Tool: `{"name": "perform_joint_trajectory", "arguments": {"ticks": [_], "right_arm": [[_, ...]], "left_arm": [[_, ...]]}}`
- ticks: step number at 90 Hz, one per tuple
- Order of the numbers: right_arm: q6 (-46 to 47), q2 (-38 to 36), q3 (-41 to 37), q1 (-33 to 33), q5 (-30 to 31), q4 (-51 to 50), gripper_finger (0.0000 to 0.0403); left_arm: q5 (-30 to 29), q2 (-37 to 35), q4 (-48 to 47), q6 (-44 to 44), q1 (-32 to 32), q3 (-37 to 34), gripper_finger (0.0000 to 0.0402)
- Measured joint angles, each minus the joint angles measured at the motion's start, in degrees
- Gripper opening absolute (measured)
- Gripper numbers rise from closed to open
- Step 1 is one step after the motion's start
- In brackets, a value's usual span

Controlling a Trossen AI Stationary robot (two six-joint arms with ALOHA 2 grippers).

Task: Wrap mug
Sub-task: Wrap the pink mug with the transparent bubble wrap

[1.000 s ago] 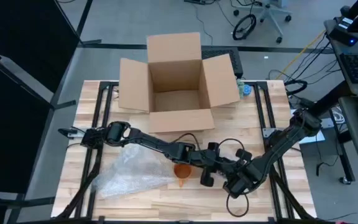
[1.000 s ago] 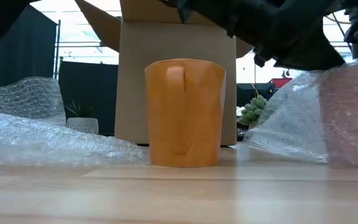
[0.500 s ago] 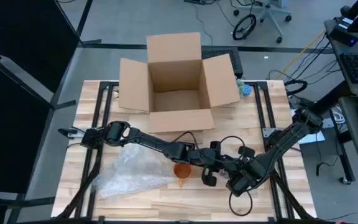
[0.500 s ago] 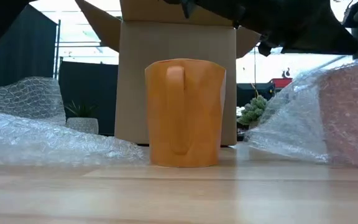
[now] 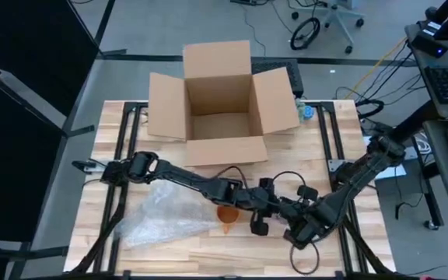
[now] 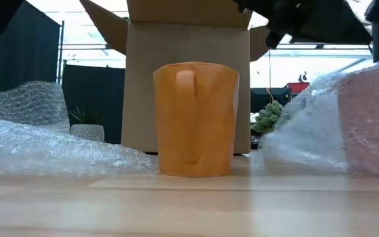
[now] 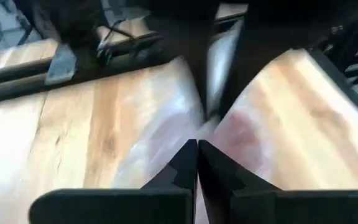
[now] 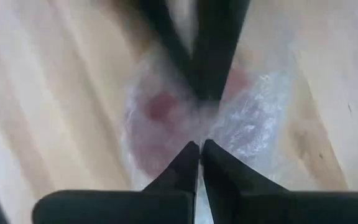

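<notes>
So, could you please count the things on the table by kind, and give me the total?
Orange mug: 1
Bubble wrap sheets: 2, both grippers, left and right, shut on one edge of one of them
Open cardboard box: 1
Pink thing in bubble wrap: 1
Potted plants: 2
Total: 7
</notes>
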Motion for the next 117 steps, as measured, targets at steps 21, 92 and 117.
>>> {"name": "perform_joint_trajectory", "arguments": {"ticks": [21,92,117], "right_arm": [[-2.0,0.2,-0.1,0.9,1.4,4.1,0.0004],[6.4,0.3,6.8,2.1,12.1,-10.2,0.0004],[8.4,0.3,6.1,3.9,11.4,-8.8,0.0004]], "left_arm": [[-0.1,-0.7,0.6,-0.4,-0.3,0.2,0.0000],[0.4,-0.8,-0.1,-0.6,-0.2,-1.6,0.0000],[0.4,-0.9,-0.2,-0.5,-0.2,-2.1,0.0000]]}}
